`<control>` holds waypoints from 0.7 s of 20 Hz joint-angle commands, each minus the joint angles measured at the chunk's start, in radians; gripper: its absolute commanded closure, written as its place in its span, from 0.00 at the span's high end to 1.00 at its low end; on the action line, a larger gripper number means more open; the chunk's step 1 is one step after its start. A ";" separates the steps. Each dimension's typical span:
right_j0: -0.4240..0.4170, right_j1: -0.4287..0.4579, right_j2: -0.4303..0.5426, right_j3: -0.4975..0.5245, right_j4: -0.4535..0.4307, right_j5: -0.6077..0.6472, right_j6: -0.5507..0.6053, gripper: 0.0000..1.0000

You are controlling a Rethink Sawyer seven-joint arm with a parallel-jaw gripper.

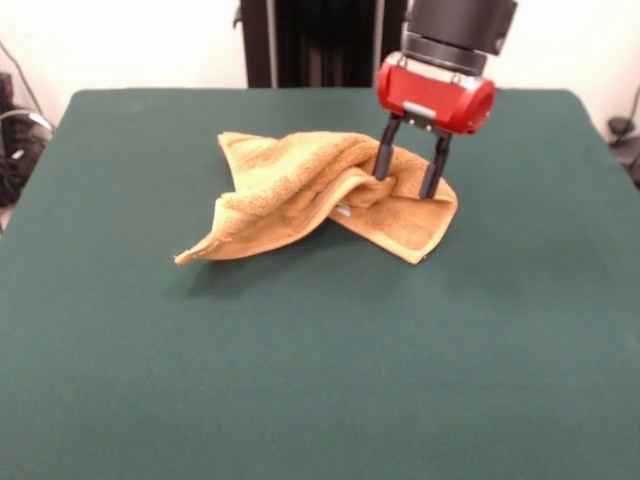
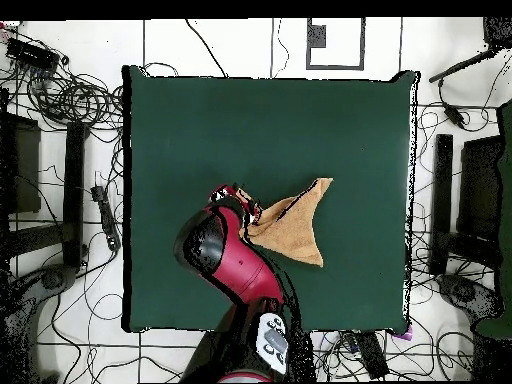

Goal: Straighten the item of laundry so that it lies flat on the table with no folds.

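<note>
1. between the fingers of the gripper (image 1: pixel 409 170) sits a ridge of the towel (image 1: pixel 300 195); the jaws stand apart, tips down on the cloth, not yet pinched on it.
2. around them the towel is bunched, its upper layer folded over and one corner trailing toward the front edge; it lies on the far half of the table (image 1: pixel 300 370), a little off centre.
3. from overhead, the arm covers one end of the towel (image 2: pixel 295 228) and the free end fans out to a wide edge with two corners.
4. my read: terry this soft is light and limp, and it will drag and sag, not slide stiffly.
5. best hold looks like a hemmed corner or edge of the top layer, pulled outward to undo the fold.
</note>
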 commanded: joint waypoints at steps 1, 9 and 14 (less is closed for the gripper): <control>0.042 0.049 0.103 0.069 0.071 0.071 0.317 1.00; 0.091 0.091 0.051 0.044 0.143 0.120 0.301 1.00; 0.182 0.137 -0.064 0.017 0.233 0.220 0.265 1.00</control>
